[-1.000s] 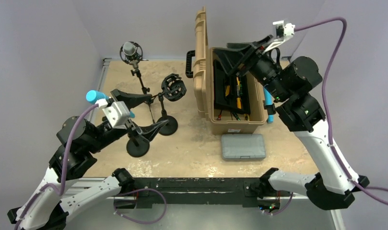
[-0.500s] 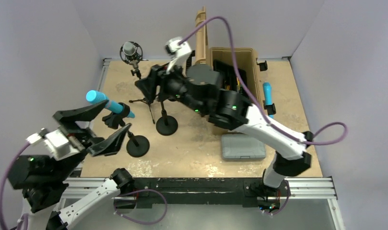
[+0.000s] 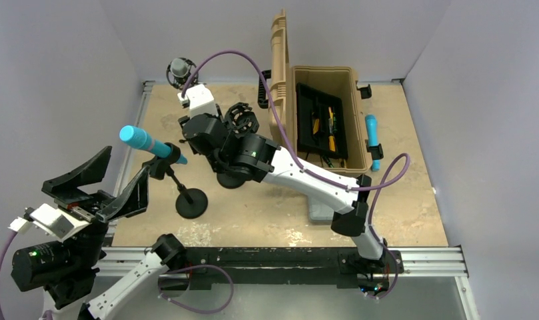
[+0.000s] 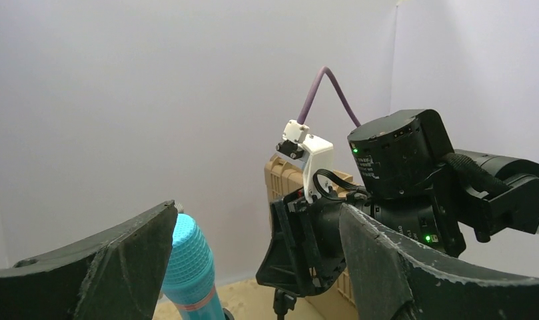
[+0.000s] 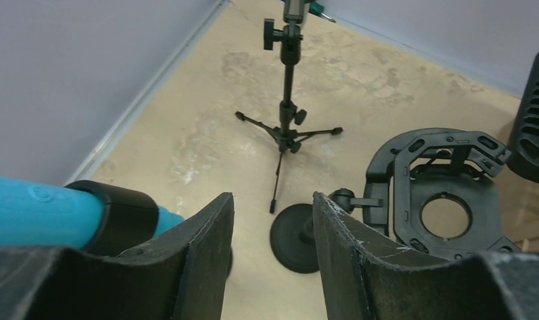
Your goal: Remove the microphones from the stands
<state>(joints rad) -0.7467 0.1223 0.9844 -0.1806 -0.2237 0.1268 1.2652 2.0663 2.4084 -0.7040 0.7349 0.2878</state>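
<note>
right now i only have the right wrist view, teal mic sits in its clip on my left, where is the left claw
observer: the left claw is wide open at the near left, aimed at the teal microphone and holding nothing.
operator: which way does the mic point
observer: its head points far-left, and its tail sticks out to the right of the clip on the round-base stand.
operator: any other teal mic around
observer: yes, a second teal mic sits outside the open tan case, against its right wall.
</note>
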